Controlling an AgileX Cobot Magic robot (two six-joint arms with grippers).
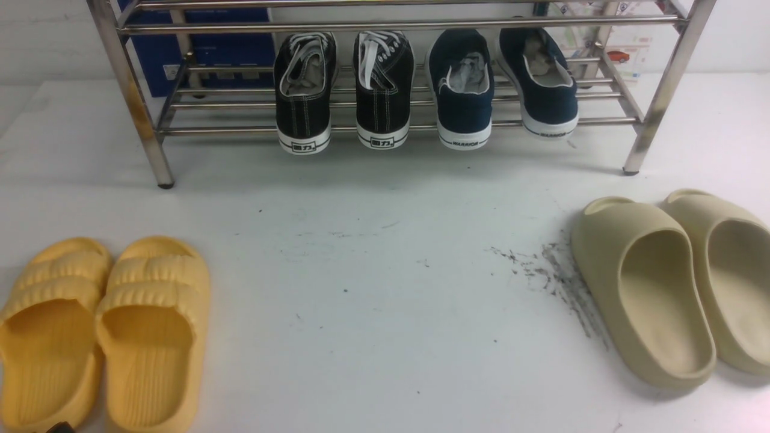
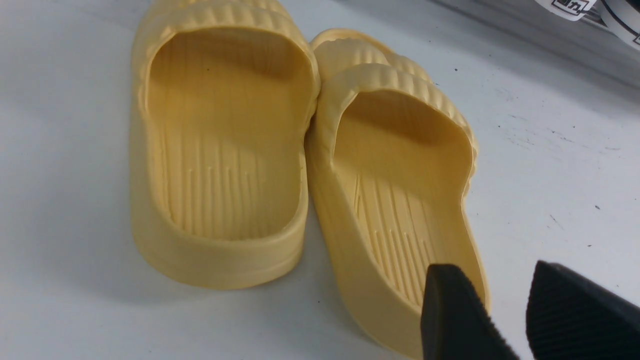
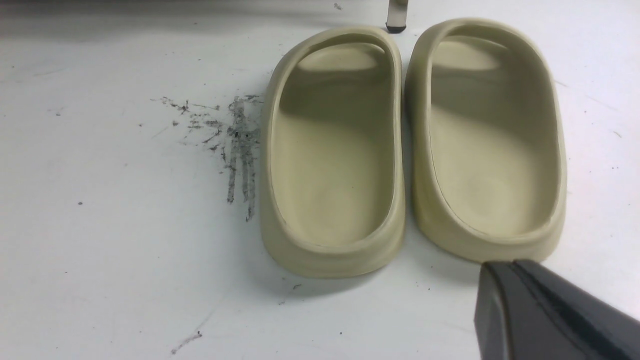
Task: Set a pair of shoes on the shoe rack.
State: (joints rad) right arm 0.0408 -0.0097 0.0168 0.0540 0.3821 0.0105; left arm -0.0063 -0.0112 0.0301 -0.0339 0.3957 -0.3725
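Note:
The pair of shoes, two navy slip-ons (image 1: 462, 90) (image 1: 541, 84), rests on the lower bars of the steel shoe rack (image 1: 138, 114), heels toward me, right of centre. The right one lies slightly askew. Neither gripper shows clearly in the front view. In the left wrist view my left gripper (image 2: 495, 282) is open, low over the table, with one finger (image 2: 450, 310) in front of a yellow slipper's heel and nothing held. In the right wrist view my right gripper (image 3: 507, 270) is shut and empty, just behind the heel of a beige slipper (image 3: 492, 150).
Black lace-up sneakers (image 1: 304, 90) (image 1: 384, 84) sit on the same shelf, left of the navy pair. Yellow slippers (image 1: 150, 337) (image 2: 220, 150) lie at the front left, beige slippers (image 1: 649, 288) (image 3: 335, 150) at the front right. A blue box (image 1: 204, 54) stands behind the rack.

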